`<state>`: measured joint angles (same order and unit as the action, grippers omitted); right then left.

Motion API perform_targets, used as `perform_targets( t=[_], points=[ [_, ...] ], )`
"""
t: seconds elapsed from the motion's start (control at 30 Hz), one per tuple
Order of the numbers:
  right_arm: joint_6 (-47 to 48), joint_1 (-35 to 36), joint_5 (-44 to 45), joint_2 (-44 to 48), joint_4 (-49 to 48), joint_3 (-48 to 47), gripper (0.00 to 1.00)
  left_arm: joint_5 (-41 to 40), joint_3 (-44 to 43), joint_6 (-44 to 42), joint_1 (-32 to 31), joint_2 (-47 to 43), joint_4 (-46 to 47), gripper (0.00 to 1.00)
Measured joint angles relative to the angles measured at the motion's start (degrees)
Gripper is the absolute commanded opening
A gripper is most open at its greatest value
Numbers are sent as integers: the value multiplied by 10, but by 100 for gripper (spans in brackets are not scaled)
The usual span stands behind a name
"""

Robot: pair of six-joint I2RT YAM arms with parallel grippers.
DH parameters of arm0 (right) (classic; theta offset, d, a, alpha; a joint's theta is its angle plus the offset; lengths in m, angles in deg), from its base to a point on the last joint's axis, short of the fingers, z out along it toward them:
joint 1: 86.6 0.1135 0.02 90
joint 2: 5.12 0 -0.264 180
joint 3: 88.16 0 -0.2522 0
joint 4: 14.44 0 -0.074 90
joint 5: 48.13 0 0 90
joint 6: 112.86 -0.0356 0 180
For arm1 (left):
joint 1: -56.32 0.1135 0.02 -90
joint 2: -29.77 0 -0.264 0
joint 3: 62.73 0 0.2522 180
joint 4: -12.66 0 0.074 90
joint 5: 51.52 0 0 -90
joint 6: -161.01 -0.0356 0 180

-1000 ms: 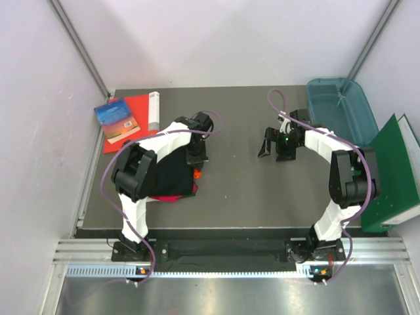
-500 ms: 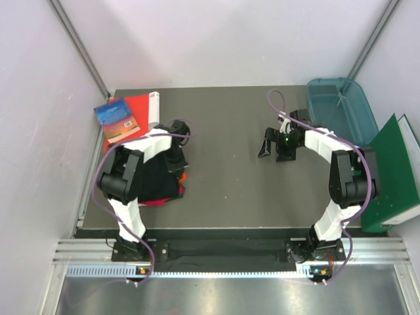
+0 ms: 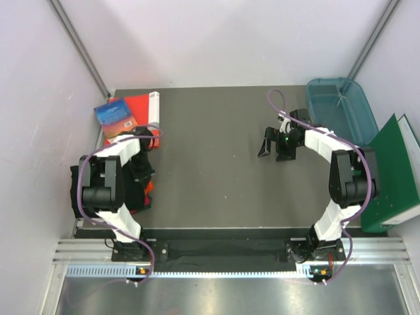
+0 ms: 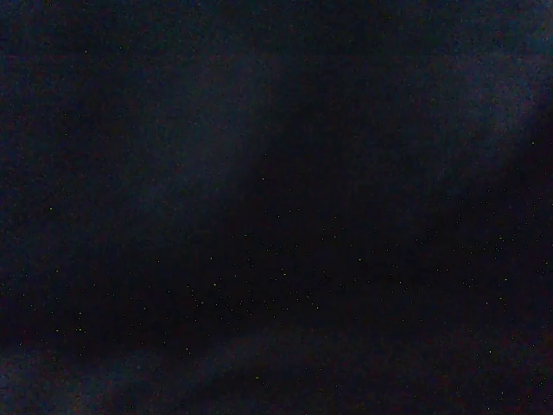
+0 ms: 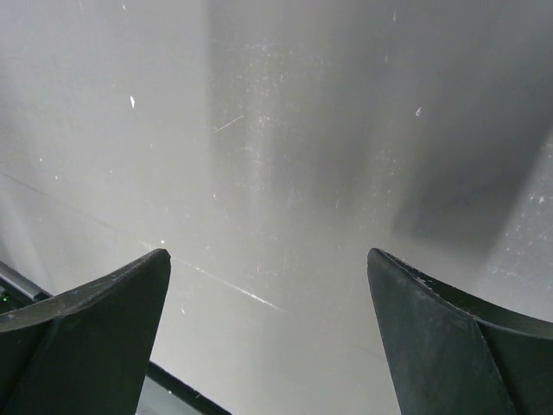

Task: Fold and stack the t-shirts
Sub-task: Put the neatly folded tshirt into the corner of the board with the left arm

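The black t-shirt (image 3: 77, 187) lies bunched at the table's left edge, partly over the rim and under my left arm. My left gripper (image 3: 141, 178) is buried in it and shut on the cloth. Dark cloth (image 4: 276, 207) fills the whole left wrist view and hides the fingers. A sliver of crimson-pink t-shirt (image 3: 147, 191) shows at the bundle's right side. My right gripper (image 3: 272, 141) (image 5: 268, 259) hovers over bare table at the back right. It stands open with nothing between its fingers (image 5: 104, 320).
A flat red sheet with a blue book (image 3: 117, 121) lies at the back left corner, just behind my left arm. A teal bin (image 3: 341, 108) stands at the back right. A green binder (image 3: 394, 174) leans off the table's (image 3: 216, 184) right edge.
My left arm has swung from the table's left-centre to its left edge, dragging the black shirt and the pink cloth with it. The right arm has not moved.
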<state>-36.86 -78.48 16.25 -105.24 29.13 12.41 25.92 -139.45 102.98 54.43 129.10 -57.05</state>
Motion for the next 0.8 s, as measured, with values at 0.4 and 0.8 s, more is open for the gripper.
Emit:
perform_targets(
  t=[0.4, 0.8],
  points=[
    [0, 0, 0, -8, 0, -8, 96, -15, 63, 10, 76, -90, -64, 0],
    [0, 0, 3, -8, 0, -9, 97, 47, 14, -38, 82, -176, -56, 99]
  ],
)
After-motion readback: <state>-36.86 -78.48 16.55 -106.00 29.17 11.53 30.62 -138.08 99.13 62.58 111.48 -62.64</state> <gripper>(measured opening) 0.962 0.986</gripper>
